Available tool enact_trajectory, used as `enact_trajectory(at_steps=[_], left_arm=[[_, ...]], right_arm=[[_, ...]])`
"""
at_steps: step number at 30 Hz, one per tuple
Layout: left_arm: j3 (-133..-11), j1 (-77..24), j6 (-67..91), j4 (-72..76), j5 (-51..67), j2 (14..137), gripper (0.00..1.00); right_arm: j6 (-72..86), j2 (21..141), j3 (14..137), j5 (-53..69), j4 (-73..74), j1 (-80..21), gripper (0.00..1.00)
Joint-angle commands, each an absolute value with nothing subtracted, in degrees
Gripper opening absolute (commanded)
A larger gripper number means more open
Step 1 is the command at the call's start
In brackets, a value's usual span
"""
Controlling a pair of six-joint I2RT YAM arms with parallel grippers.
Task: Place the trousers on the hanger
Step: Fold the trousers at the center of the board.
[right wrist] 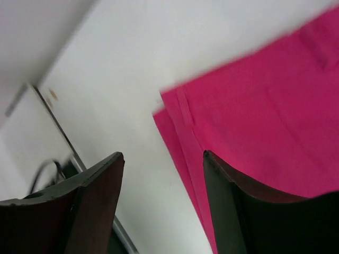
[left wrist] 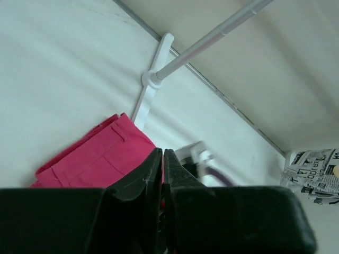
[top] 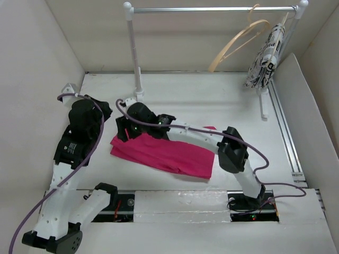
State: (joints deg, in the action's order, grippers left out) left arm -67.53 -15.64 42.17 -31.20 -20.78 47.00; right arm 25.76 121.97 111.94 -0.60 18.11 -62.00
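The magenta-pink trousers (top: 164, 153) lie folded flat on the white table, between the two arms. The tan wooden hanger (top: 238, 42) hangs by its hook from the rail at the back right. My right gripper (top: 123, 129) is open and hovers over the left end of the trousers. In the right wrist view the trousers' (right wrist: 254, 106) folded edge runs between the two fingers of that gripper (right wrist: 163, 159). My left gripper (top: 103, 108) is shut and empty, left of the trousers. In the left wrist view it (left wrist: 162, 153) points toward the rail post, with the trousers (left wrist: 100, 159) beyond it on the left.
A white rail (top: 212, 9) on posts (top: 135, 58) stands at the back, its foot showing in the left wrist view (left wrist: 153, 79). A black-and-white patterned garment (top: 265, 55) hangs at its right end. White walls enclose the table on three sides.
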Motion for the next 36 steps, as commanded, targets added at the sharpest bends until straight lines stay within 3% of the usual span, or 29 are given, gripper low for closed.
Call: enact_trajectory(at_steps=[1,3,4,6,7,9,11,17,21,25,30,36], left_arm=[[-69.6,-15.6,40.0,-32.3,-21.6,46.7,0.03],[-61.0,-15.6,41.7,-28.1,-15.9,46.8,0.07],[-60.9,-15.6,41.7,-28.0,-15.9,46.8,0.07],[-53.7,-15.6,42.2,-22.6,-8.9,49.0,0.10],[-51.4,-15.6,42.2,-20.7,-5.8,50.5,0.13],[-45.4,-15.6,43.0,-14.9,2.7,56.8,0.14],[-41.1,-17.7,43.2,-9.6,6.7,63.8,0.14],[-35.6,-12.3,44.4,-5.0,8.8,76.6,0.12],[-30.2,1.6,43.4,-3.8,12.9,76.2,0.12],[-28.6,3.5,42.6,-7.8,10.9,70.4,0.12],[-28.3,3.5,45.8,-13.3,5.6,59.8,0.12],[-36.9,2.6,46.2,-15.2,9.0,51.5,0.13]], right_arm=[[25.3,115.2,109.2,4.0,18.6,-61.7,0.67],[25.8,102.4,89.6,3.0,9.9,-59.7,0.65],[25.8,102.3,89.5,3.0,9.8,-59.7,0.65],[27.2,93.1,77.0,2.6,7.4,-58.4,0.60],[27.4,90.3,73.6,1.9,7.6,-57.7,0.53],[27.2,82.8,64.1,0.4,9.8,-57.7,0.21],[27.7,78.1,58.6,-3.1,13.7,-57.7,0.00],[33.3,64.7,38.5,-2.7,15.6,-56.9,0.00],[36.9,61.1,30.9,-1.3,15.1,-56.9,0.00],[34.3,63.1,25.7,-0.4,10.6,-51.6,0.00],[21.5,78.0,36.5,3.9,8.8,-38.0,0.00],[10.7,81.5,52.2,5.4,22.3,-38.8,0.00]])
